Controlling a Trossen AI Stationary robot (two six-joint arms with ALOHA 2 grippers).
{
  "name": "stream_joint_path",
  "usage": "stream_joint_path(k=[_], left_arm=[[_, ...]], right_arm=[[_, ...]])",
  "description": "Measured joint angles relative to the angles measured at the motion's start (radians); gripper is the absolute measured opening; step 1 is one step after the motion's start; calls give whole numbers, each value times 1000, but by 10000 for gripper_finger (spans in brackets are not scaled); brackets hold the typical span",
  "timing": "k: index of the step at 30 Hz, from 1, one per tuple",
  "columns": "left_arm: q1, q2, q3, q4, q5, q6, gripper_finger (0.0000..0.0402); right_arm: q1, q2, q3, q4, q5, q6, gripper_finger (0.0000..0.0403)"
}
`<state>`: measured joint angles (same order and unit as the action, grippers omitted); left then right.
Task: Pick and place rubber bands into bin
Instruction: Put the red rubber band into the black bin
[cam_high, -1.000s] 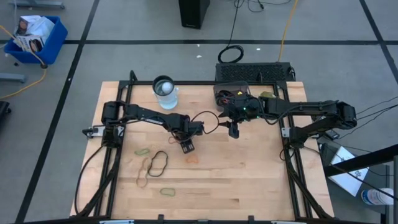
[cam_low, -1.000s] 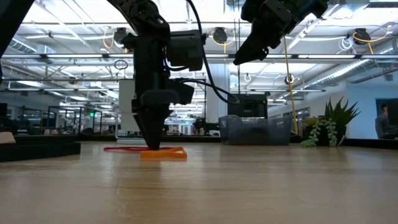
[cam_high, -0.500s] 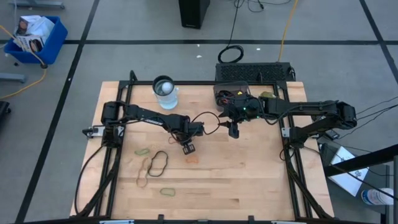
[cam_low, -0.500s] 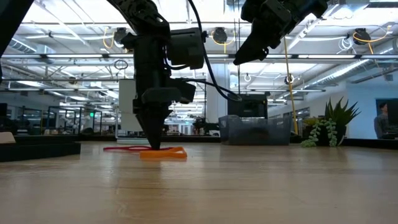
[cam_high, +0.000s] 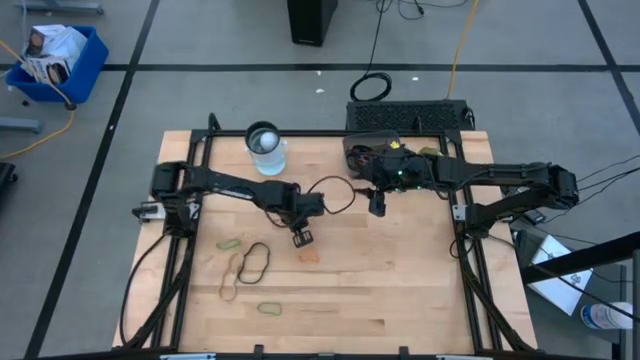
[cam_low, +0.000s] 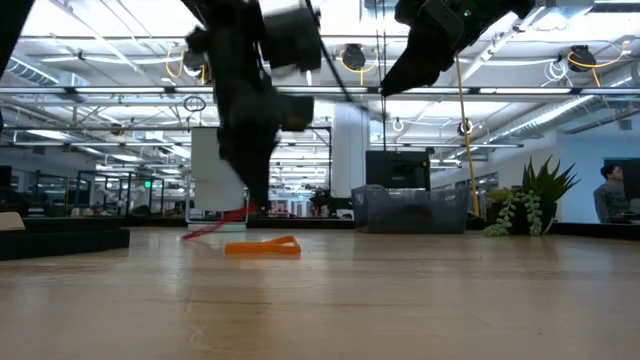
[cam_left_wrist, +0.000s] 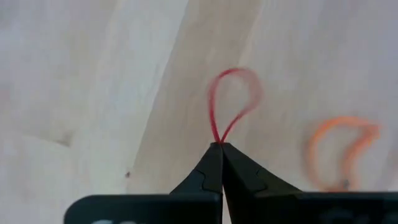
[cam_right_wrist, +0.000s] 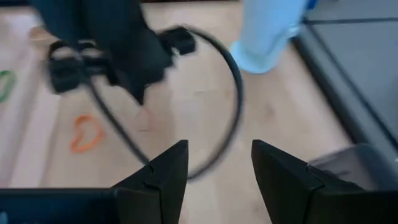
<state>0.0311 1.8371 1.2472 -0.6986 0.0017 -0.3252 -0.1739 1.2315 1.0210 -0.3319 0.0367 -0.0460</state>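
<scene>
Now left claw (cam_left_wrist: 219, 147) pinches one red rubber band (cam_left_wrist: 229, 102); one orange band (cam_left_wrist: 339, 151) lies beside.

1. L arm reaches from the table's left edge toward centre, forearm angled slightly to the near side, wrist bent down.
2. Left gripper (cam_high: 299, 238) points at the tabletop, just above it, left of table centre. Dark fingers (cam_left_wrist: 210, 169) pinched together, tips meeting, with a thin red rubber band loop (cam_left_wrist: 231, 102) clamped between them; the loop hangs free of the wood.
3. R arm stretches from the right edge leftward along the far side, roughly level.
4. Right gripper (cam_high: 377, 208) held high, near the far-centre, tilted down. Fingers (cam_right_wrist: 163, 174) apart, nothing between them.
</scene>
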Motion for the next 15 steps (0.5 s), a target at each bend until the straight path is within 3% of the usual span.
stream_joint_path(k=[3, 15], left_arm=[[0, -67, 0, 2, -7, 8, 4], [17, -378, 0, 78, -50, 55, 6]], right_arm=[[-3, -36, 0, -2, 43, -5, 171], [-2, -165, 0, -3, 42, -19, 171]])
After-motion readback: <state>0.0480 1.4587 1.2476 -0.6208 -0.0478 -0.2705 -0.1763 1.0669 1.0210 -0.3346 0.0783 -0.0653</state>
